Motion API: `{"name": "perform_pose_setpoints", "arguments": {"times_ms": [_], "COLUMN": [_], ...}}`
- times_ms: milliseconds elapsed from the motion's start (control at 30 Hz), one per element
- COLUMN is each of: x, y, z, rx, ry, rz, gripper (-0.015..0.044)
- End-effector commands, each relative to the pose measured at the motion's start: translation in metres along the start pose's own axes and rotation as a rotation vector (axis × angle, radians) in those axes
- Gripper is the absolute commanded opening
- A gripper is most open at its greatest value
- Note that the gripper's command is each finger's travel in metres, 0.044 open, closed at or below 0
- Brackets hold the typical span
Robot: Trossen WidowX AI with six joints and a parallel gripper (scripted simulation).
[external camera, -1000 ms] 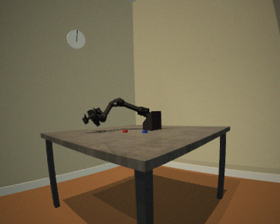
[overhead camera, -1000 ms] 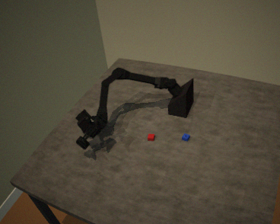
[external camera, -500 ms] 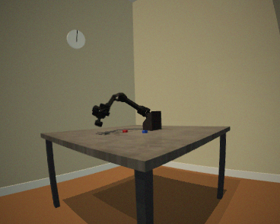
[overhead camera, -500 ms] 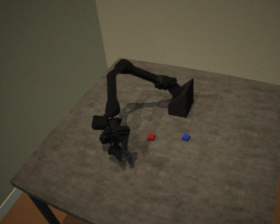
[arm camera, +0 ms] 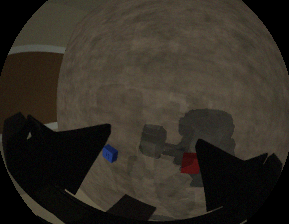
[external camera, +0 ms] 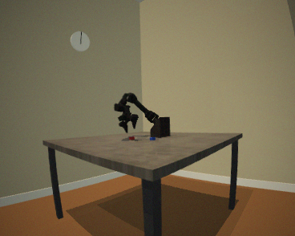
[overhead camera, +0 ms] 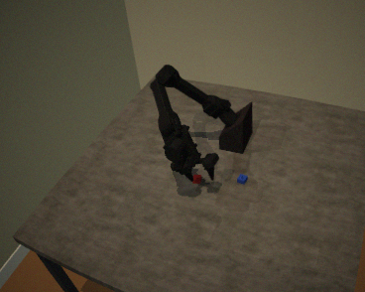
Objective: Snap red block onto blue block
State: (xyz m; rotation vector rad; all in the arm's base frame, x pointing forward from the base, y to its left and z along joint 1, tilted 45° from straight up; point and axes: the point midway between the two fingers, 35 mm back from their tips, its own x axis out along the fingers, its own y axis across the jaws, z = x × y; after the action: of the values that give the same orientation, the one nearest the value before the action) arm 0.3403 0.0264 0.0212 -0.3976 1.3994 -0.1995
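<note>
In the exterior view, the wide-open fingers (overhead camera: 201,178) (external camera: 131,130) of a black robotic arm (overhead camera: 168,121) (external camera: 142,107) point down above a wood-topped table (overhead camera: 286,228) (external camera: 111,154) (arm camera: 165,60), grasping nothing. The red block (overhead camera: 197,179) (external camera: 131,138) (arm camera: 190,163) rests on the tabletop beneath them, partly hidden behind one fingertip in the wrist view. The blue block (overhead camera: 242,179) (external camera: 152,139) (arm camera: 110,153) sits apart from it on the same surface, nothing stacked on top. A round clock (external camera: 80,41) hangs on the wall (external camera: 30,100) behind.
</note>
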Motion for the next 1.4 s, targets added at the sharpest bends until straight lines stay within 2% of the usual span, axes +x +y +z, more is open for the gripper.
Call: {"name": "perform_pose_setpoints", "arguments": {"times_ms": [0, 267, 433, 1367], "x": [-0.028, -0.030, 0.003, 0.043], "y": [-0.030, -0.032, -0.045, -0.063], "z": [-0.053, -0.054, -0.057, -0.060], "rx": [-0.248, -0.256, -0.256, -0.256], "ry": [0.134, 0.137, 0.136, 0.137], "rz": [-0.356, -0.366, -0.368, -0.370], "gripper": [0.0440, 0.0440, 0.0440, 0.0440]}}
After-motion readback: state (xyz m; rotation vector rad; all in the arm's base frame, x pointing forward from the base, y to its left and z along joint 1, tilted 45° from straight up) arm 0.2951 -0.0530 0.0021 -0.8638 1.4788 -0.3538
